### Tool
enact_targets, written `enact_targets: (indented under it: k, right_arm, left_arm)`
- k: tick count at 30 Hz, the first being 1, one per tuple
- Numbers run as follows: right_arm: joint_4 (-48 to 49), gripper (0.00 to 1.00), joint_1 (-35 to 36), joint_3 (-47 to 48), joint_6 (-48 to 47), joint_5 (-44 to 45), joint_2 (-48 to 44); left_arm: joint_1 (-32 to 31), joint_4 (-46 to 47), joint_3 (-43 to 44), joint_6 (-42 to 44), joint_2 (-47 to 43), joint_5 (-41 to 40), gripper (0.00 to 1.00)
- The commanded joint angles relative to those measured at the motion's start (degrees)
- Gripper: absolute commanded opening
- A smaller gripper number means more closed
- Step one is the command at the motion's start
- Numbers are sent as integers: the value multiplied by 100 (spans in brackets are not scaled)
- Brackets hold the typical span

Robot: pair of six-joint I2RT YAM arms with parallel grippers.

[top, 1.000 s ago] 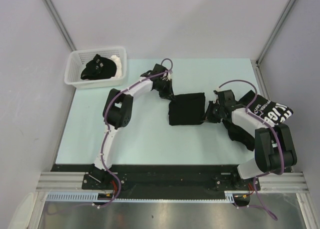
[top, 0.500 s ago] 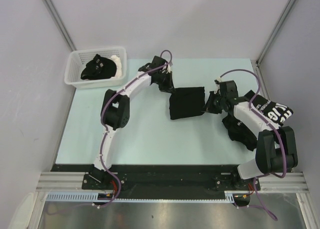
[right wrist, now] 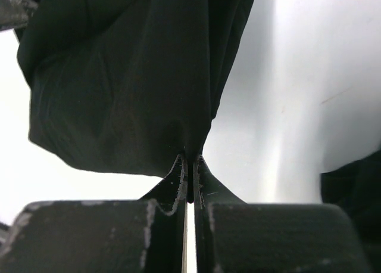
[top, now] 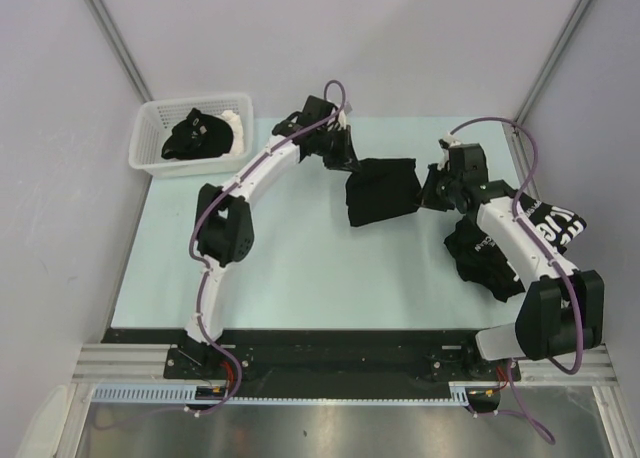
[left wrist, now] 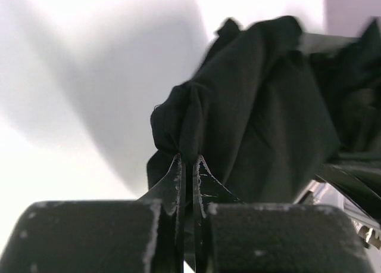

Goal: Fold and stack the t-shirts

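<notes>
folded t-shirt [top: 381,193] is held over the far middle of the desk [top: 290,268], left jaws and right jaws each clenched on an opposite edge. judged mid-carry; next it needs lowering flat and an even release, clear of the lettered t-shirt [top: 550,223].

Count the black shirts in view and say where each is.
3: a folded shirt held between left gripper and right gripper mid-table; a lettered shirt heaped at right; a crumpled shirt in the basket. Heaps may hide more.
</notes>
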Motion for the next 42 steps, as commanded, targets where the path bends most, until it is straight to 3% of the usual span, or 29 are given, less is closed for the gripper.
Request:
enact_targets:
  k: [1,15,29,42]
  right_arm:
    - [-147,0,-39,554,-270,419,-343]
    - [-964,0,-118,1108,-920,1622,-1265]
    - [-2281,0,-180,1460,-1255,2765,-2470]
    - [-3337,0,-206,1592,-1378,3864,-3314]
  left_arm:
    - [-302,201,500,-246,-642,386,0]
    - [-1040,465,1414,-915,-624,457,0]
    - [-1620,166,1239,-616,-985,97,0]
    - [-1796,306,1476,-721,-712,140,0]
